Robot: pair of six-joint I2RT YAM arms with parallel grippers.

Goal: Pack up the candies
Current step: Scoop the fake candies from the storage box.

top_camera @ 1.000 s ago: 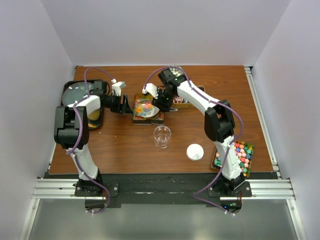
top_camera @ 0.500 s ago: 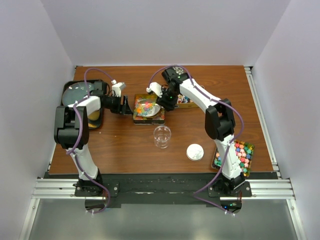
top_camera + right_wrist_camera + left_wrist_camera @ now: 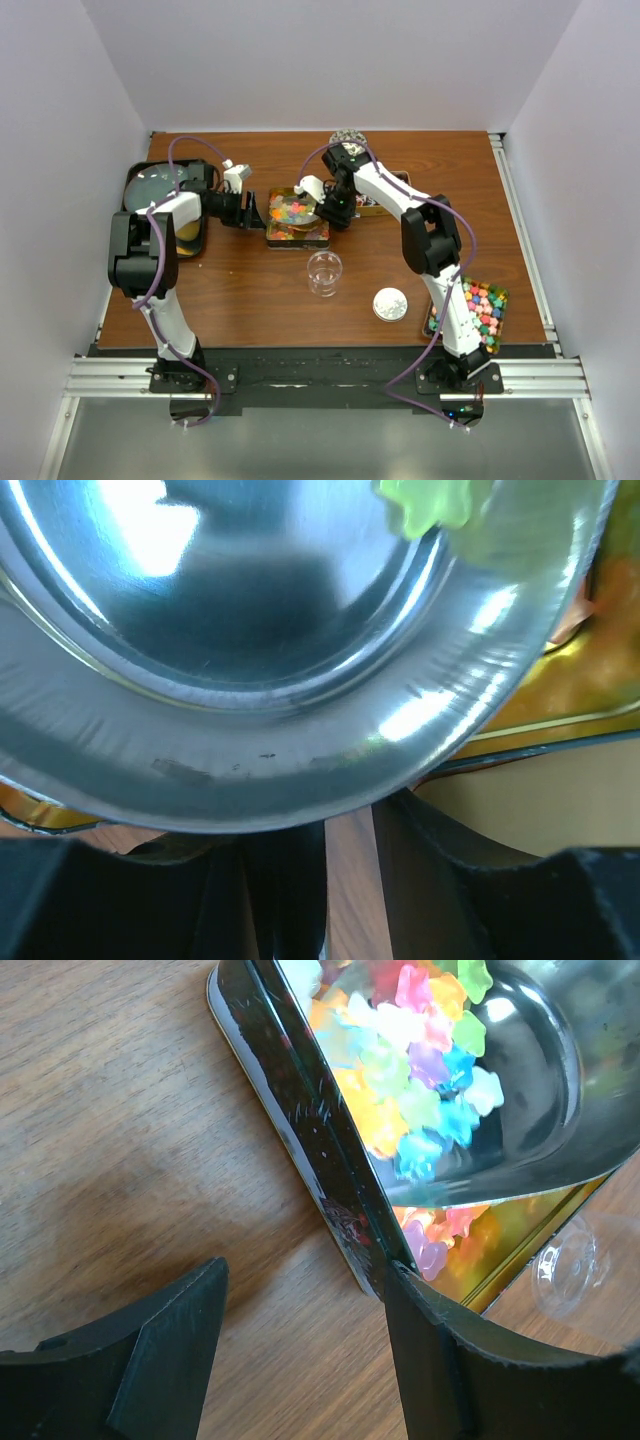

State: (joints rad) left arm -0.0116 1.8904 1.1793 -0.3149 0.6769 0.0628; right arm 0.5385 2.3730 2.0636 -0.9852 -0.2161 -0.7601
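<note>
Steel scoop [image 3: 530, 1090] lies tilted in the open tin [image 3: 300, 1130], and pastel candies [image 3: 410, 1090] are heaped in its bowl. More of them lie under it on the tin's golden floor. The right fingers [image 3: 450, 880] are part open at the scoop's near rim and seem not to have closed on it yet, although the rim hides the contact itself. I judge that the scoop lies low and slanted so that it can dig into the pile. The left fingers [image 3: 170, 1350] are spread wide: one touches the tin's corner, the other stands apart from it, over the wood. Probably this arm braces the tin, so that it does not slide when the scoop pushes. A clear cup [image 3: 324, 272] stands near, in front of the tin, with a white lid [image 3: 390, 303] beside it, and it looks to be the place for the load. The worktop [image 3: 240, 290] is dark brown wood with visible grain, and plain white walls [image 3: 300, 60] close it on three sides.
</note>
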